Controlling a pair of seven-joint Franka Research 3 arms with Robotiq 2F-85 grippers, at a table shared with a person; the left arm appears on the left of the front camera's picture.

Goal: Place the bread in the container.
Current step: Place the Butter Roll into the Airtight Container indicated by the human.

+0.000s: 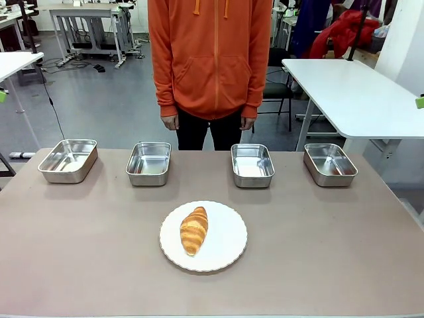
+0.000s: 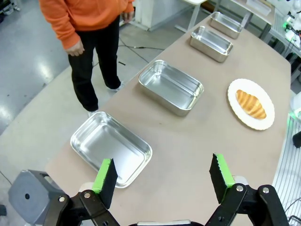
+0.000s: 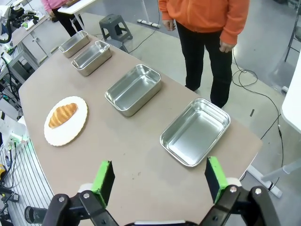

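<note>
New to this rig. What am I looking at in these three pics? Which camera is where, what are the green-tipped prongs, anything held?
A two-armed robot sits at a brown table, facing a person in an orange hoodie. The front view looks across the table from between the arms. The other two come from a camera on each wrist, looking along that arm's fingers: the black prongs with green pads are the left gripper and the right gripper. Both stand wide open above the table, holding nothing. On the table: four shallow rectangular stainless-steel pans in a row on the person's side, all empty, and nearer the robot a round white plate bearing a golden-brown croissant. The croissant should go into a pan; which one the pictures do not say.
</note>
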